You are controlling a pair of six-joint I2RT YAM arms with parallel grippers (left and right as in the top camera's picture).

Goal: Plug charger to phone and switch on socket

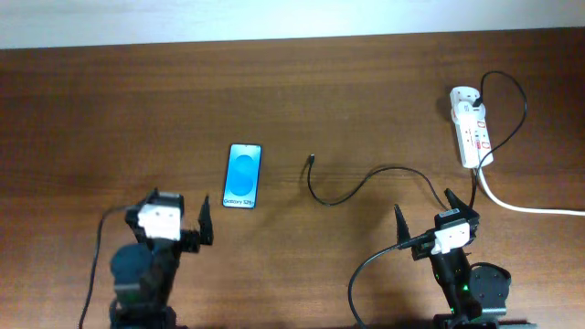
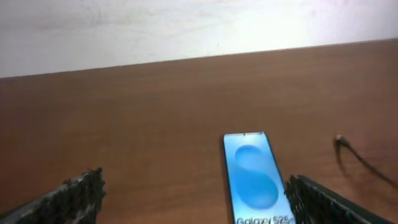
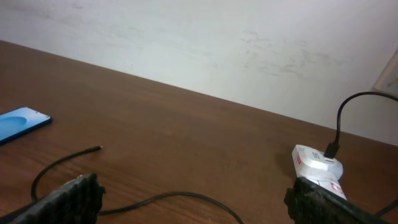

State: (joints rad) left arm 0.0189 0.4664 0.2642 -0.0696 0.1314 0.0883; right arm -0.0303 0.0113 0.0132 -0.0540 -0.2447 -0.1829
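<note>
The phone (image 1: 243,175) lies flat on the brown table, blue screen up. It also shows in the left wrist view (image 2: 253,177) and at the left edge of the right wrist view (image 3: 18,123). The charger cable (image 1: 366,179) curls from its loose tip (image 1: 313,161) right to the black plug in the white socket strip (image 1: 471,128). The tip is apart from the phone. The cable shows in the right wrist view (image 3: 168,198), as does the socket (image 3: 318,165). My left gripper (image 1: 183,219) is open, just short of the phone. My right gripper (image 1: 425,219) is open, near the cable's curve.
The socket's thick white cord (image 1: 526,206) runs off the right edge of the table. A pale wall (image 3: 205,43) stands behind the table's far edge.
</note>
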